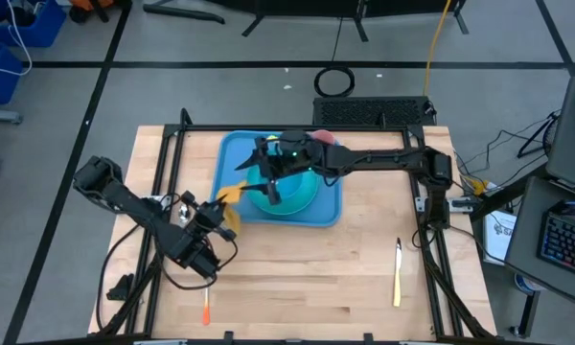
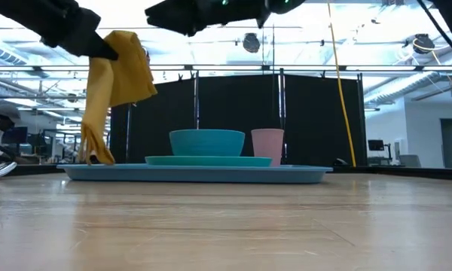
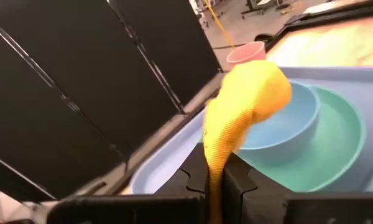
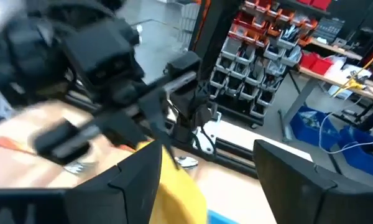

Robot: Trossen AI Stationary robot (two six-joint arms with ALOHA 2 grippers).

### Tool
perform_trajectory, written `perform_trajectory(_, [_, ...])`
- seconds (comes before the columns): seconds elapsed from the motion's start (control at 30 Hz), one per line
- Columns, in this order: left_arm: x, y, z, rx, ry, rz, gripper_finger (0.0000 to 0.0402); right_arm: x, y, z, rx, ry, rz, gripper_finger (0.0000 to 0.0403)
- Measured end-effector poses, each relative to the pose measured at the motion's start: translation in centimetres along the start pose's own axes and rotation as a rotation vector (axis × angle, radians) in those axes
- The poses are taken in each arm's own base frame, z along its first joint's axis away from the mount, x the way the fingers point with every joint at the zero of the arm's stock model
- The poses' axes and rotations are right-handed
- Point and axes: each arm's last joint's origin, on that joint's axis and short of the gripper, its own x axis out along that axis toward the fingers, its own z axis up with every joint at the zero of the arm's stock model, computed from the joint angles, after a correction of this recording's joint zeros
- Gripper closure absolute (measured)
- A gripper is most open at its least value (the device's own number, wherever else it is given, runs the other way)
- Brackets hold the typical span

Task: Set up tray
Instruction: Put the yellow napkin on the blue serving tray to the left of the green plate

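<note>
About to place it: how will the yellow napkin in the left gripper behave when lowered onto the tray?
Probably floppy: the yellow napkin hangs limp and bunched from the left gripper, trailing toward the tray. It seems light, so it would likely land crumpled, not flat, and may drape over the rim.

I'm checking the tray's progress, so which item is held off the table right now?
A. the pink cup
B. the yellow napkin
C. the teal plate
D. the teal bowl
B: the left gripper has its jaws shut on the yellow napkin, which hangs in the air by the tray, while the bowl, plate and pink cup sit on it.
</note>
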Motion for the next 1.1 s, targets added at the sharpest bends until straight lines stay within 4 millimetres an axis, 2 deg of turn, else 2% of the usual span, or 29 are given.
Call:
perform_trajectory(0.2, [1.3,0.5,-0.9,0.034,0.003,0.062,0.0392,-1.1,0.8,1.3,0.116,0.005,0.094,0.0163])
perform_trajectory(0.33, [2.2,0.8,-1.6,-0.032,0.051,0.095,0.0392,-1.0,1.7,1.5,0.144,0.013,0.137,0.0164])
perform_trajectory(0.57, [1.2,1.0,-1.2,-0.179,0.021,0.012,0.0392,-1.3,2.4,2.3,0.166,0.001,0.184,0.0165])
perform_trajectory(0.67, [0.7,0.1,-0.9,-0.204,-0.008,-0.054,0.0392,-1.4,2.7,2.2,0.177,0.024,0.213,0.0165])
perform_trajectory(0.83, [-0.3,-1.5,0.0,-0.144,-0.03,-0.167,0.0392,-1.9,3.0,2.3,0.193,0.046,0.273,0.0165])
perform_trajectory(0.97, [-0.8,-0.7,1.1,-0.187,-0.065,-0.188,0.0392,-2.7,3.5,2.5,0.2,0.061,0.29,0.0165])
perform_trajectory(1.1, [-1.5,1.0,2.5,-0.285,-0.098,-0.22,0.0392,-4.7,4.6,3.5,0.167,-0.002,0.308,0.0165])
